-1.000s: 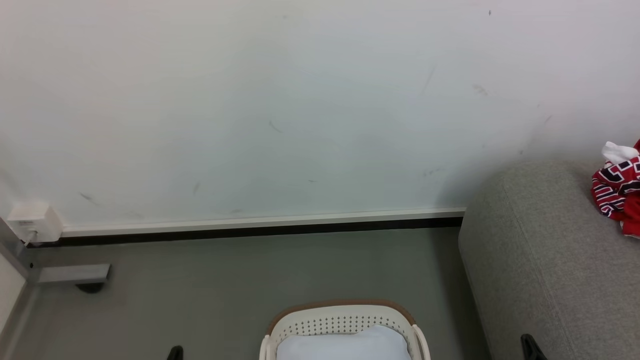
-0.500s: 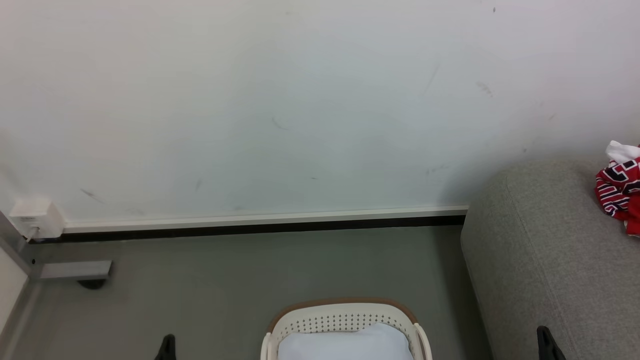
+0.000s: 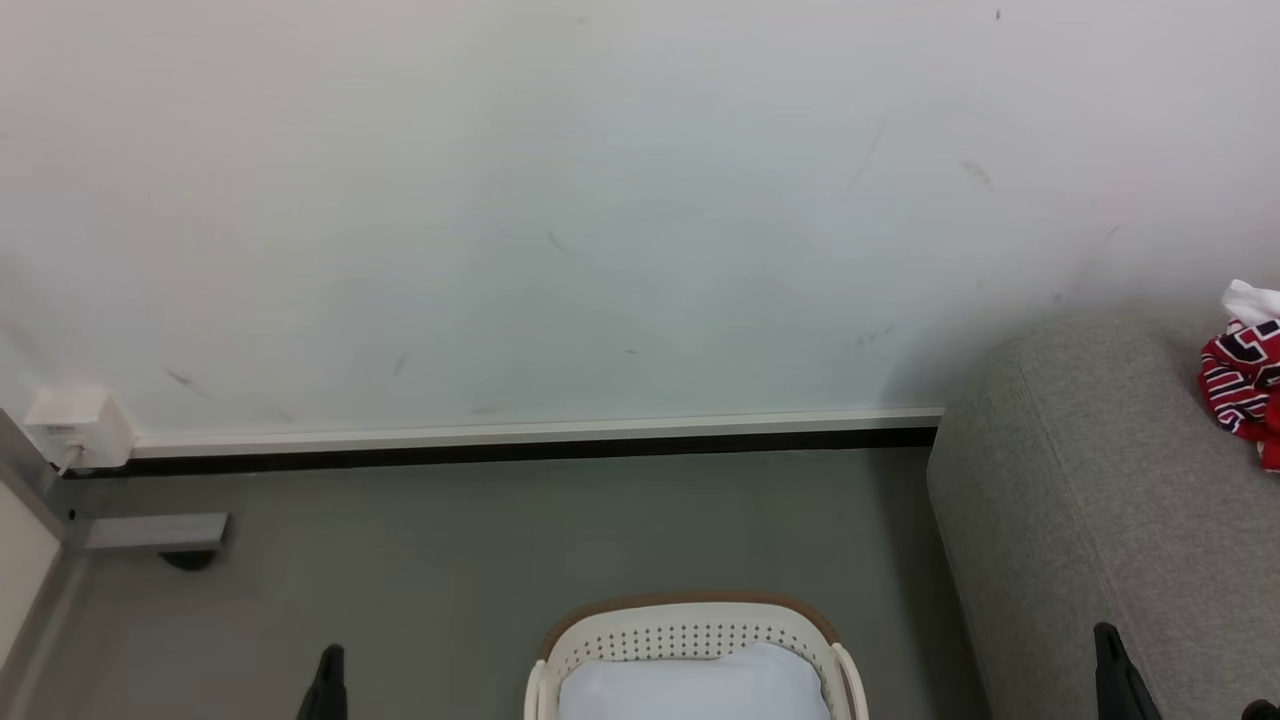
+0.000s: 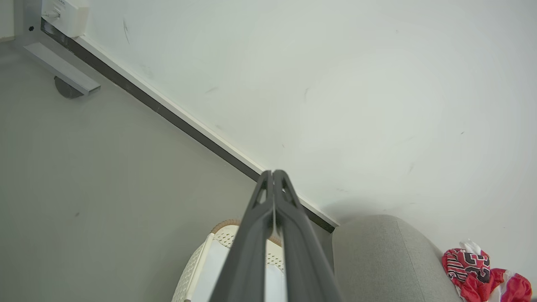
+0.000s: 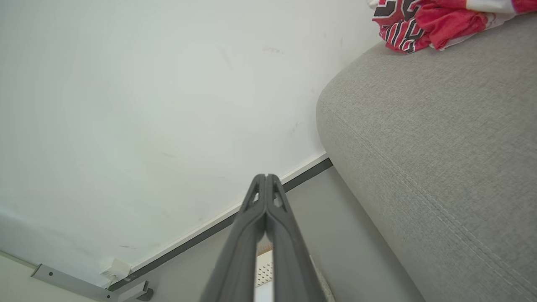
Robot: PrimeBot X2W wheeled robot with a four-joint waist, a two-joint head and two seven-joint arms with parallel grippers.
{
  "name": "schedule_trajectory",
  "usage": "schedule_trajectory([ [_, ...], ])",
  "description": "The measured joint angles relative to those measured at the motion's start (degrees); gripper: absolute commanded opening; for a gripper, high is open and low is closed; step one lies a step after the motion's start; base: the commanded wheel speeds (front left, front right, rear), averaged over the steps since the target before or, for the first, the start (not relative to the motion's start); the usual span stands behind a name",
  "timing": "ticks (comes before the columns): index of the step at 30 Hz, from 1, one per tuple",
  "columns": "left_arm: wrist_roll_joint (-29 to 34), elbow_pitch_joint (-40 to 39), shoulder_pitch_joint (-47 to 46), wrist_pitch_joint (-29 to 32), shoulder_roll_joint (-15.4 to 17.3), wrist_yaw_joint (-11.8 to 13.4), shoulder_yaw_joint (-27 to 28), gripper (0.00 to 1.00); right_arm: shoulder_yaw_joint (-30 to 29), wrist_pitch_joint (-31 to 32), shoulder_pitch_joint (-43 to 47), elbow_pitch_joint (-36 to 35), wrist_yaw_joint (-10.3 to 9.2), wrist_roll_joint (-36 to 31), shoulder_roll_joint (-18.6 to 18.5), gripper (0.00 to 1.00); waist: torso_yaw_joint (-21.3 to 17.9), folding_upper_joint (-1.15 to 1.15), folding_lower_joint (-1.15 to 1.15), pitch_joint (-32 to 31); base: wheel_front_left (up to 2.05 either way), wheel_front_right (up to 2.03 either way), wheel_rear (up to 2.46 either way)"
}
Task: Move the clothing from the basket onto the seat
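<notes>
The red clothing (image 3: 1245, 385), a jersey with black-and-white lettering beside more red cloth, lies bunched on the light-grey seat (image 3: 1080, 520) at the right; it is also seen as clothing (image 4: 482, 272) and clothing (image 5: 423, 19) on the seat (image 5: 432, 138). The cream basket (image 3: 690, 640) stands on the floor at bottom centre, with a plain white cloth (image 3: 695, 690) inside. My left gripper (image 3: 328, 672) rises at the lower left, shut and empty, as the left wrist view's left gripper (image 4: 272, 173) confirms. My right gripper (image 3: 1107, 645) is beside the seat's front, shut and empty, like the right gripper (image 5: 266, 176).
A white wall (image 3: 600, 200) with a dark skirting strip (image 3: 500, 452) runs behind the grey floor (image 3: 450, 560). At the far left are a white wall box (image 3: 75, 425) and a grey metal foot (image 3: 150, 532).
The head view has shifted slightly, so the scene sits a little further right. Both gripper tips have risen higher into the bottom of the picture.
</notes>
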Motion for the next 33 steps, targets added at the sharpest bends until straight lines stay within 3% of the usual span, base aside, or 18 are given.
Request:
schedule_trajectory([
  [33, -22.9, -1.5, -3.3, 5.9, 0.1, -0.3, 1.5, 0.00, -2.3, 5.9, -3.4, -1.2, 0.00, 22.6, -0.1, 0.00, 0.9, 0.00, 0.00, 1.0, 0.00, 0.00, 0.00],
])
